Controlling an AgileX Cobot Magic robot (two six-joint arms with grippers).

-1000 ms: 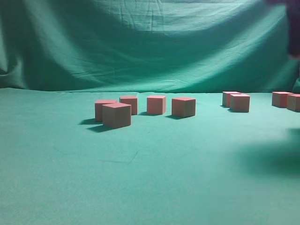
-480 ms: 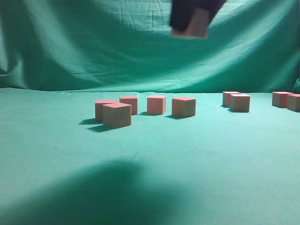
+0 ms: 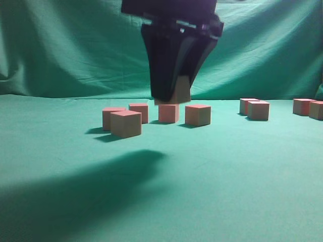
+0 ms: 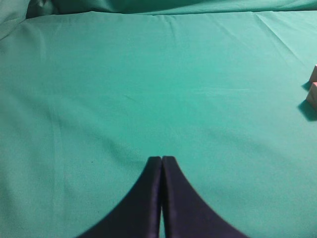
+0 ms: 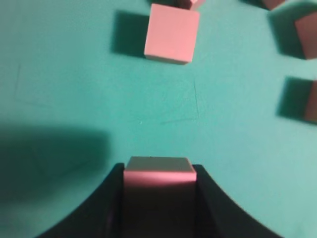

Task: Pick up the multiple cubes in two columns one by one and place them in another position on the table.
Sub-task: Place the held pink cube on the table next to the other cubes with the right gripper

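Your right pincer [image 3: 174,96] hangs above the green bench [image 3: 227,166], its dark fingers clamped on one cube [image 5: 159,174]. In the right wrist view the held cube sits square between the fingers, pink top face up, edges parallel to them; being a cube, it has no long axis. It is clear of the cloth, in front of the left group of five cubes [image 3: 125,123], with its shadow falling on the bench to the left. Four more cubes [image 3: 258,110] stand in pairs at the right, all flat with pink faces up. Your left pincer [image 4: 161,161] is over bare cloth, tips pressed together and holding nothing.
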